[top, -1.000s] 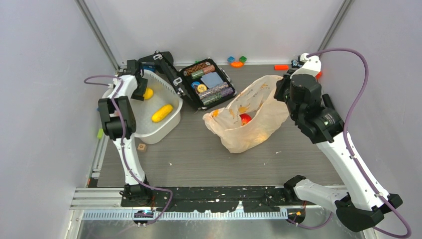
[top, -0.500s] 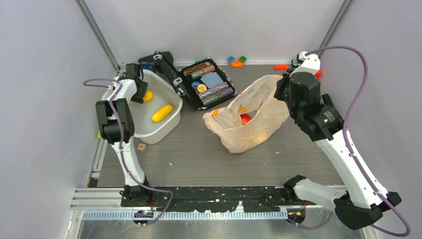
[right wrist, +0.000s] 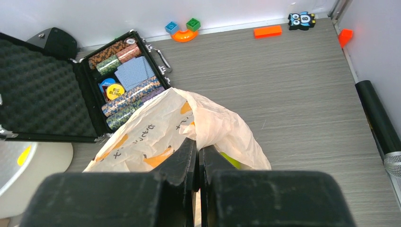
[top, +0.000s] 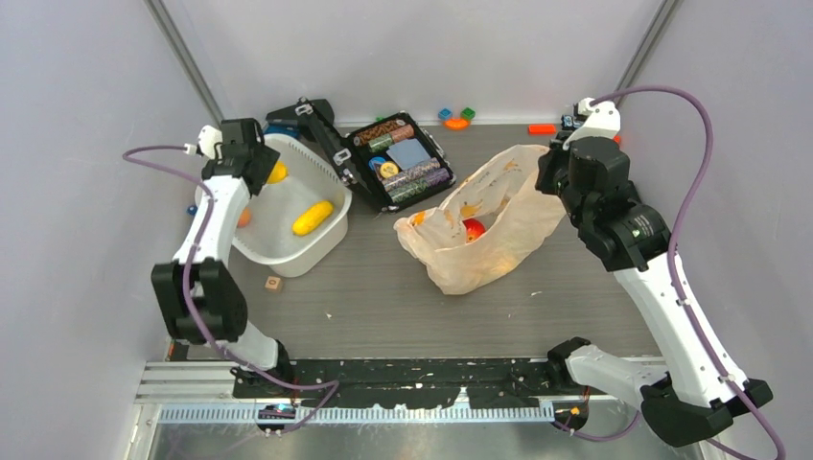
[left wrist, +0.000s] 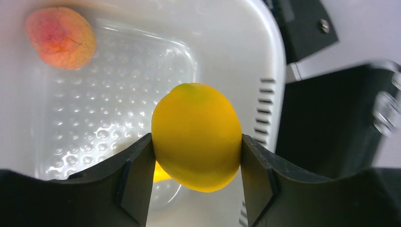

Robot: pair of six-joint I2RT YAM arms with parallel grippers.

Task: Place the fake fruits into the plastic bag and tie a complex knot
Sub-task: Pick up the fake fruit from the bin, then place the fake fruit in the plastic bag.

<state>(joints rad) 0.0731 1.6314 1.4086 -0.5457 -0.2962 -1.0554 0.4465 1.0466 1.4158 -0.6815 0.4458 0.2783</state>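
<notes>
- I see a round yellow fruit (left wrist: 196,137), glossy, pinched at its sides by my left pincer (left wrist: 196,158) above the white tub (top: 288,261).
- A long yellow fruit (top: 313,218) lies slantwise on the tub floor.
- A peach-orange fruit (left wrist: 60,37) with red streaks rests in the tub, well apart from the held one.
- The plastic bag (top: 499,225), pale peach and crinkled with orange print, lies slumped on the counter, mouth facing the tub.
- My right pincer (right wrist: 197,156) clamps the bag's far upper edge.
- A red apple (top: 473,229) sits inside.
</notes>
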